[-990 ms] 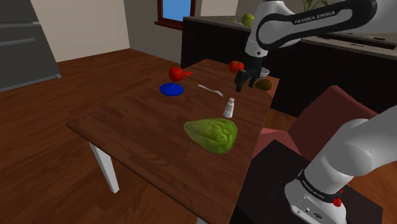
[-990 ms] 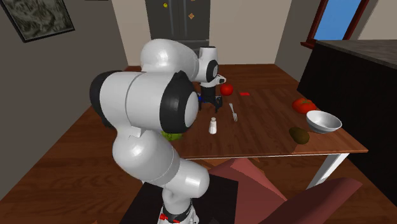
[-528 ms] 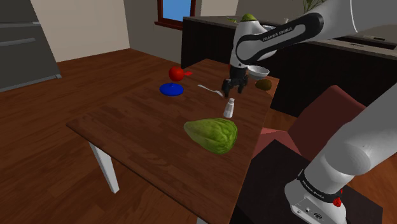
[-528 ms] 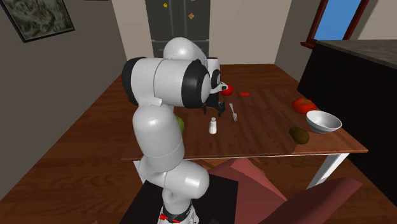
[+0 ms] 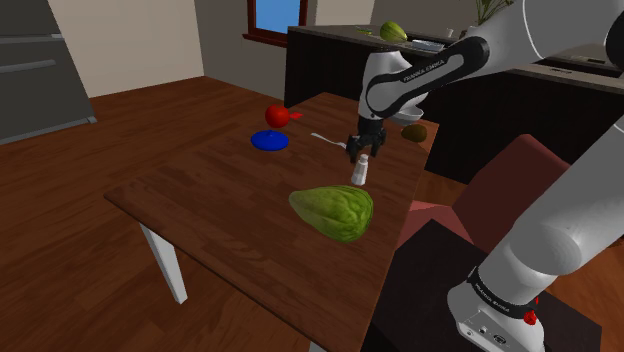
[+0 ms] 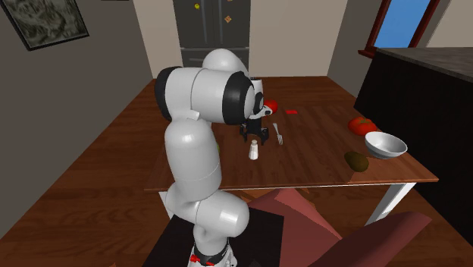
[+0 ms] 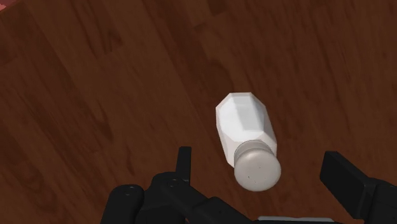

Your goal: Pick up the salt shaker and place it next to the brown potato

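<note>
- One second's descent: black two-finger gripper (image 5: pixel 360 150) (image 6: pixel 254 135) (image 7: pixel 257 159) now just above white faceted salt shaker (image 5: pixel 359 171) (image 6: pixel 254 151) (image 7: pixel 245 127).
- Jaws spread either side, touching nothing; grasp not yet made.

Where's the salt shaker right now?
In the shoulder view the salt shaker stands on the table under the open gripper, between the fork and the cabbage.

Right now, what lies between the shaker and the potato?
Nothing: in the second exterior view, bare table runs from the shaker to the potato; the fork lies off that line.
</note>
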{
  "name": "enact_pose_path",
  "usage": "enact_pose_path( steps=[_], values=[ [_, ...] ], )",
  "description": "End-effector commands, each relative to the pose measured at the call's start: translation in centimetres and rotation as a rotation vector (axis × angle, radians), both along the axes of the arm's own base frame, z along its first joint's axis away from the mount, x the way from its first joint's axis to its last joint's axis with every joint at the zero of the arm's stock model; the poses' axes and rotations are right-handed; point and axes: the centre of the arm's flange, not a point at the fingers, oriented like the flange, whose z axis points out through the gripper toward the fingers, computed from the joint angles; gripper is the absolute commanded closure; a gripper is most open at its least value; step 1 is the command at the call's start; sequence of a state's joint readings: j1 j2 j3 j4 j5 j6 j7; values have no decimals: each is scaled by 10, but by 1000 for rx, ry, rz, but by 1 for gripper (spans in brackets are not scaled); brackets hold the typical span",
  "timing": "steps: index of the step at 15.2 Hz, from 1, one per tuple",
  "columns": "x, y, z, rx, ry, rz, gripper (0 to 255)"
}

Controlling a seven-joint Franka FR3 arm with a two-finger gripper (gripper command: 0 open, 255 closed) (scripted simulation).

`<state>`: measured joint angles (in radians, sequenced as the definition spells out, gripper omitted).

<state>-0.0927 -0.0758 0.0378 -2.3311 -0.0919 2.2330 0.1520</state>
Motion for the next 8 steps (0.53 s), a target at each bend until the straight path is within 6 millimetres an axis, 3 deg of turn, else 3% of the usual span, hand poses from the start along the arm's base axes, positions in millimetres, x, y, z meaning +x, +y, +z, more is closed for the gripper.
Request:
enact_pose_path(
  steps=[1, 7, 8],
  values=[
    [0, 0, -4, 0, 0, 0, 0],
    [0, 0, -4, 0, 0, 0, 0],
    [0, 0, -4, 0, 0, 0, 255]
  ],
)
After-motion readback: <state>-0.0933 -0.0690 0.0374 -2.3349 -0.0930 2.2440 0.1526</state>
